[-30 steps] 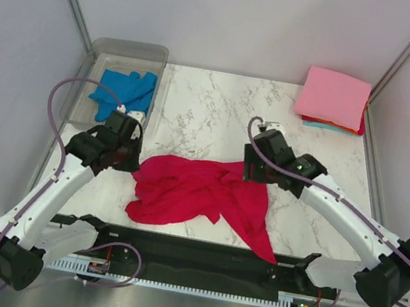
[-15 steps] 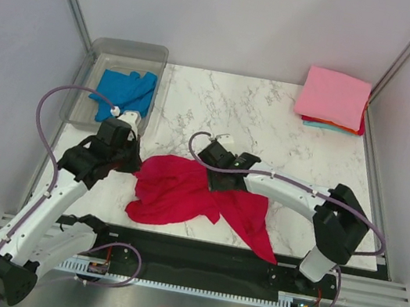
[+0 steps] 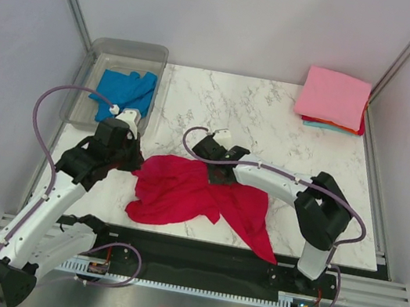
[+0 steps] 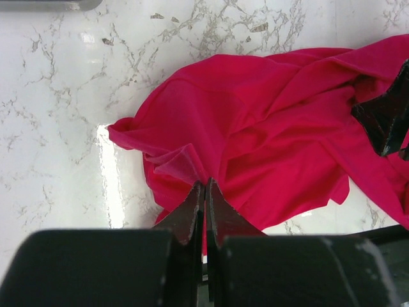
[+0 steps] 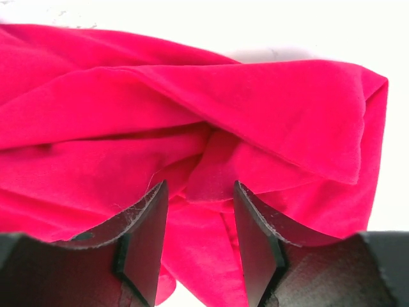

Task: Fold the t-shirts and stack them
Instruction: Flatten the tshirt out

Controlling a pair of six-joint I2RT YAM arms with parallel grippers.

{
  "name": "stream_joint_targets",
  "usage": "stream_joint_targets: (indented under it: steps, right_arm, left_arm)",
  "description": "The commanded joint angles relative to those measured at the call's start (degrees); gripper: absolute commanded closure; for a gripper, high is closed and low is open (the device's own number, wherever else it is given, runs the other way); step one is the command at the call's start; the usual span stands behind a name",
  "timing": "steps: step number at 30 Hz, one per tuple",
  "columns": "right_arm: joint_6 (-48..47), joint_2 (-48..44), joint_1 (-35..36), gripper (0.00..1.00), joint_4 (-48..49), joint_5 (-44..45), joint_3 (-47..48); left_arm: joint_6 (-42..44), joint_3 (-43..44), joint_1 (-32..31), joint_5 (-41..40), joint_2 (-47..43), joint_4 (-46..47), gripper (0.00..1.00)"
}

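A crimson t-shirt (image 3: 182,193) lies crumpled on the marble table, near the front middle. My left gripper (image 3: 136,163) is at its left edge, shut on a raised fold of the cloth (image 4: 185,165); its tips (image 4: 206,187) meet there. My right gripper (image 3: 216,173) is down on the shirt's upper middle, open, its jaws (image 5: 199,187) straddling a bunched fold of crimson cloth (image 5: 211,160). A bright blue t-shirt (image 3: 124,92) lies loose in the tub. A folded light pink t-shirt (image 3: 332,96) tops a stack at the back right; orange, teal and red edges show under it.
A clear plastic tub (image 3: 128,50) stands at the back left. Metal frame posts rise at both back corners. A black rail (image 3: 187,254) runs along the table's front edge. The right gripper's black tip shows in the left wrist view (image 4: 383,121).
My right arm swung left from the shirt's right side and came down on its upper middle. My left gripper stayed at the shirt's left edge.
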Motion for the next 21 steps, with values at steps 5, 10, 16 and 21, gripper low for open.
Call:
stream_joint_targets:
  steps: [5, 10, 16, 21]
  right_arm:
    - [1.4, 1.2, -0.2, 0.5, -1.5, 4.2, 2.0]
    - [1.5, 2.1, -0.2, 0.55, -1.6, 4.8, 1.9]
    - [1.4, 2.4, -0.6, 0.72, -1.7, 5.7, 1.9]
    - [1.2, 0.1, -0.5, 1.0, -2.6, 7.0, 1.7]
  left_arm:
    - [-0.8, -0.3, 0.3, 1.1, 0.1, 2.6, 0.98]
    - [-0.8, -0.3, 0.4, 0.9, -0.1, 2.6, 0.98]
    - [-0.8, -0.3, 0.3, 0.8, 0.1, 2.6, 0.98]
    - [-0.8, -0.3, 0.4, 0.7, 0.1, 2.5, 0.98]
